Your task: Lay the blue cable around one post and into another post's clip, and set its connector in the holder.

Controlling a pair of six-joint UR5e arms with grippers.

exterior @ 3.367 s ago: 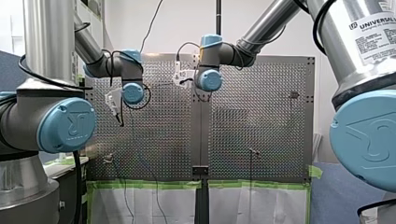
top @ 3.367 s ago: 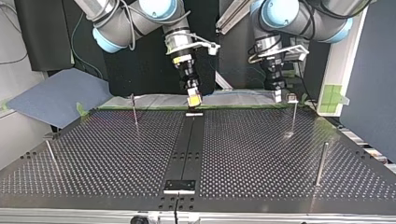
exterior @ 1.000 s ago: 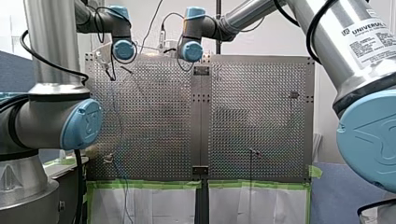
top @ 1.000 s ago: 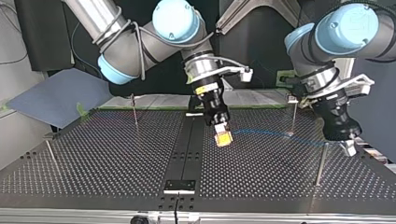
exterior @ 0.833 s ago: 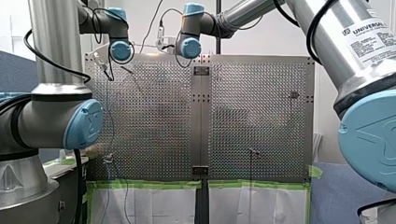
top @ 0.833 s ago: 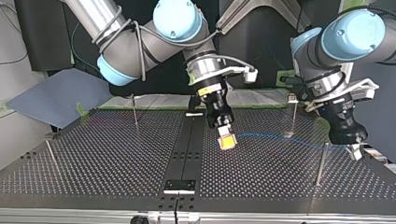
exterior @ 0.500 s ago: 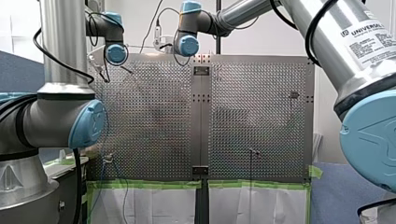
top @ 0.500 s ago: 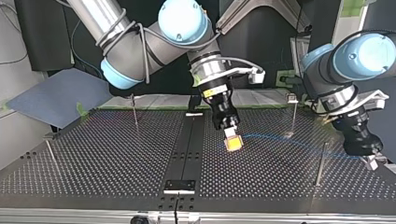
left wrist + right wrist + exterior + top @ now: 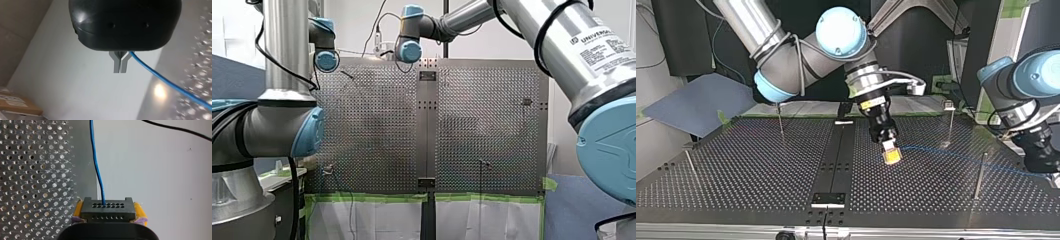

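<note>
Two clamps: right tool (image 9: 892, 156) on connector (image 9: 108, 208), left tool (image 9: 120, 65) on cable (image 9: 150, 70). Hold taut; wrap post (image 9: 979, 175) at connector's 4 o'clock, top view.

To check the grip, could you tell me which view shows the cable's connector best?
The right wrist view: the black connector sits close up, clamped between yellow pads, blue cable leaving its face. The top view shows it too small to make out; the front and left wrist views miss it.
</note>
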